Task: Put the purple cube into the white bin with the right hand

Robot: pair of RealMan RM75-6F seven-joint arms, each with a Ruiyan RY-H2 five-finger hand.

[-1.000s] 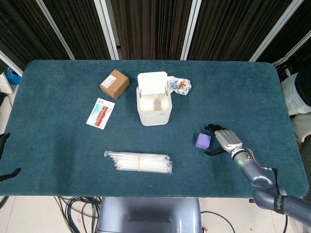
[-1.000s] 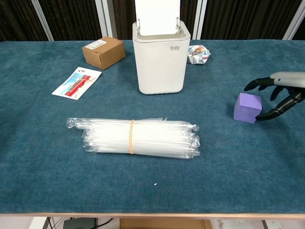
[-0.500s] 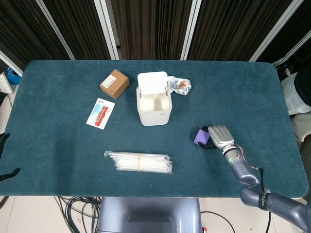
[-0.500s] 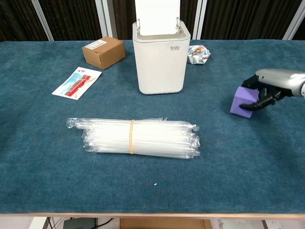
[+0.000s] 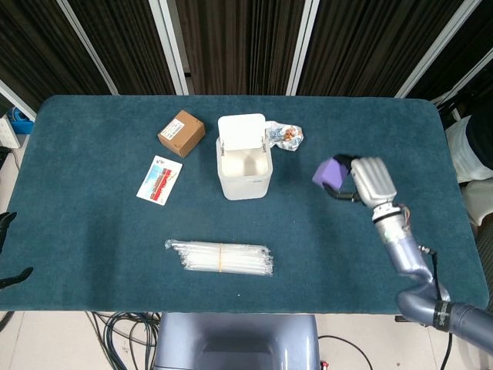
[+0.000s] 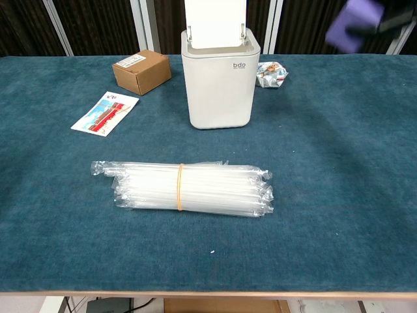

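Note:
My right hand (image 5: 368,182) grips the purple cube (image 5: 332,173) and holds it high above the table, to the right of the white bin (image 5: 245,166). In the chest view the cube (image 6: 352,28) is blurred at the top right, with dark fingers (image 6: 389,21) of the hand just behind it. The bin (image 6: 219,78) stands upright with its lid flipped up and its inside bare. Only dark fingertips of my left hand (image 5: 11,247) show, over the table's left edge; I cannot tell how they lie.
A brown cardboard box (image 5: 181,132) and a red-and-white packet (image 5: 159,179) lie left of the bin. A crumpled wrapper (image 5: 286,136) sits behind its right side. A banded bundle of clear straws (image 5: 220,257) lies near the front edge.
The right hand closed on the cube, then lifted it off the cloth and carried it up and towards the back of the table. Everything else stayed put.

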